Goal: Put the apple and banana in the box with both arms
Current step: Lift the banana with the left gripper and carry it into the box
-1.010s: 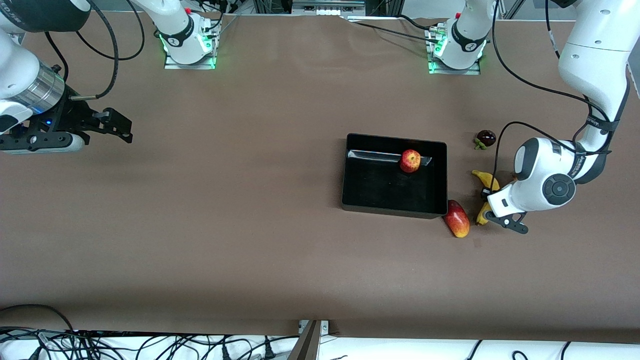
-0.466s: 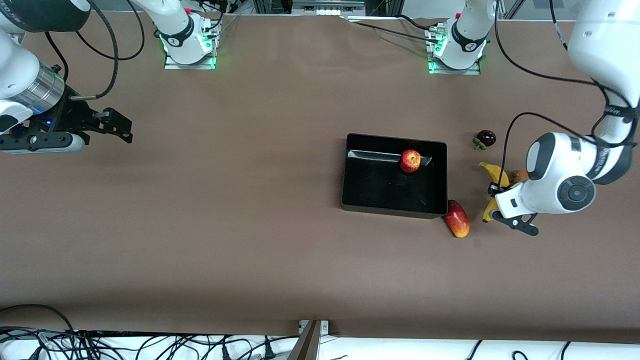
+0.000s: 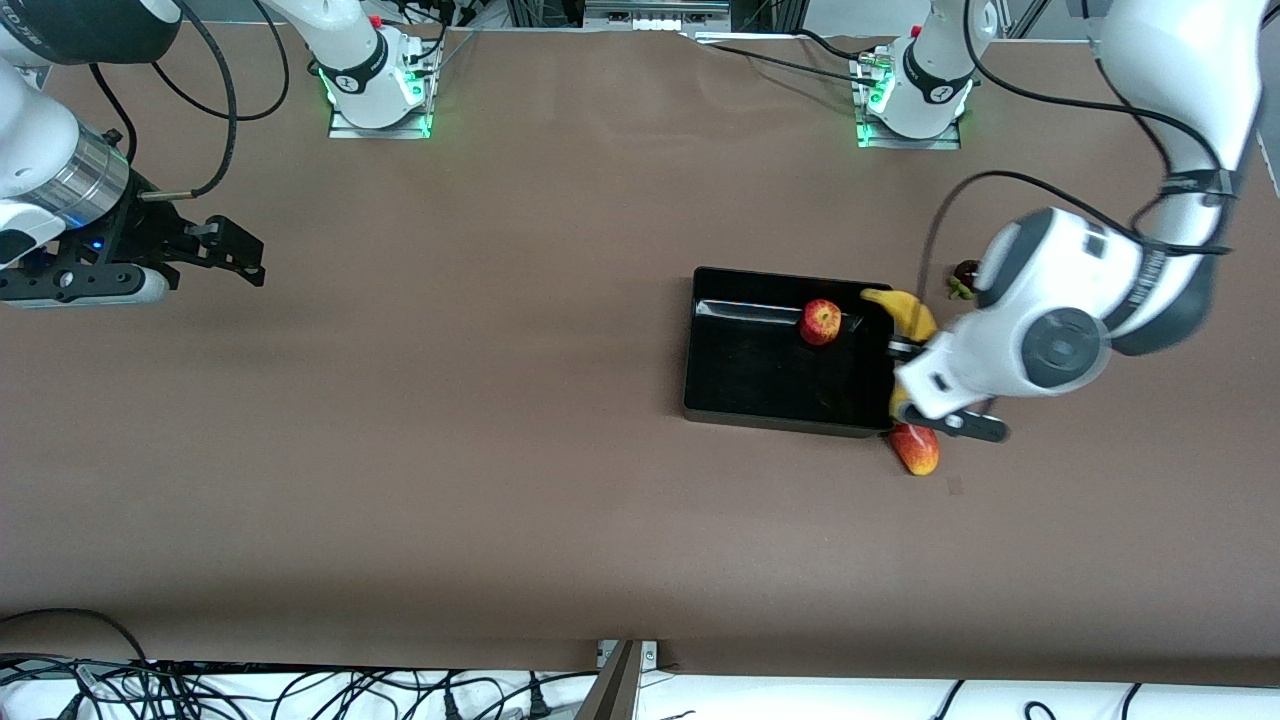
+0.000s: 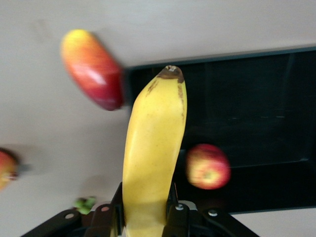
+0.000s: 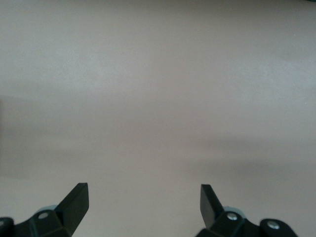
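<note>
The yellow banana (image 3: 908,312) is clamped in my left gripper (image 3: 903,350), held in the air over the rim of the black box (image 3: 760,375) at the left arm's end. In the left wrist view the banana (image 4: 153,148) runs out from between the left gripper's (image 4: 145,200) fingers, over the box (image 4: 256,98). The red apple (image 3: 820,322) lies inside the box by the wall farther from the front camera, and it also shows in the left wrist view (image 4: 208,166). My right gripper (image 3: 240,252) is open and empty (image 5: 144,195), and the arm waits over bare table at the right arm's end.
An oblong red-yellow fruit (image 3: 916,450) lies on the table at the box's near corner, under my left wrist, and shows in the left wrist view (image 4: 92,69). A dark fruit with a green stem (image 3: 964,274) lies beside the box, partly hidden by the left arm. Another reddish fruit (image 4: 5,169) shows at the wrist view's edge.
My left gripper has lifted the banana off the table and carried it toward the box, so it is now over the rim. The right arm has not moved.
</note>
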`<state>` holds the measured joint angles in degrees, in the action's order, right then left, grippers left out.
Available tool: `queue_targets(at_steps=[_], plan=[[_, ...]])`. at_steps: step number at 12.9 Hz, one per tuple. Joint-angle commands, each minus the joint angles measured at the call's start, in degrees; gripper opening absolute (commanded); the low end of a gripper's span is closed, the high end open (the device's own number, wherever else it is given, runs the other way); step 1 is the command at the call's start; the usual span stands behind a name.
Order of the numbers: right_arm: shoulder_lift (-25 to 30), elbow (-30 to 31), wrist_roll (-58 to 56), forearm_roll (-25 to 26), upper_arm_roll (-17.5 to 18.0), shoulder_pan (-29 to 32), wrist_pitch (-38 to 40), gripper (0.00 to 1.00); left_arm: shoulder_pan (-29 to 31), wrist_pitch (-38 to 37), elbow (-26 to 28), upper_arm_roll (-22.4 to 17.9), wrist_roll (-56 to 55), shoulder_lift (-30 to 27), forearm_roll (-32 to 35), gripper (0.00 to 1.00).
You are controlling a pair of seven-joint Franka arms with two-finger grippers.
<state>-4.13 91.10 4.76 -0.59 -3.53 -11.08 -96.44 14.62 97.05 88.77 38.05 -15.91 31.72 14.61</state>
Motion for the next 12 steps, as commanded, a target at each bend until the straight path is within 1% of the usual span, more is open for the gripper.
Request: queue_targets(at_steps=[1,2,4,7,9,11,12], plan=[[-0.2,-0.7,0.4,0.2,0.5,0.7,-0.1,1.0,-4.8,3.7,0.0,0.4,-4.7,2.0,-1.6,0.0],[-0.2,-0.7,0.3,0.2,0.5,0.7,-0.1,1.0,-6.4,4.0,0.0,0.4,-7.0,3.4,-1.5,0.0],[-0.3,-0.7,0.3,0.2,0.5,0.7,-0.1,1.0,-7.8,4.9,0.4,0.4,-7.7,6.4,-1.0,0.0],[-0.2,-0.7,0.4,0.2,0.5,0.7,-0.1,1.0,-8.9,13.3,5.7,0.0,-9.0,6.9,-0.8,0.0],[-0.2,-0.7,0.4,0.2,0.5,0.7,-0.1,1.0,-9.3,16.3,8.3,-0.1,-9.6,7.2,-0.2,0.0],[-0.2,-0.7,0.3,0.2,0.5,0.7,-0.1,1.0,-9.9,20.7,9.7,-0.1,-11.6,9.1,3.0,0.0],[-0.2,-0.7,0.3,0.2,0.5,0.7,-0.1,1.0,-10.2,21.7,9.7,-0.2,-12.4,10.1,4.3,0.0]])
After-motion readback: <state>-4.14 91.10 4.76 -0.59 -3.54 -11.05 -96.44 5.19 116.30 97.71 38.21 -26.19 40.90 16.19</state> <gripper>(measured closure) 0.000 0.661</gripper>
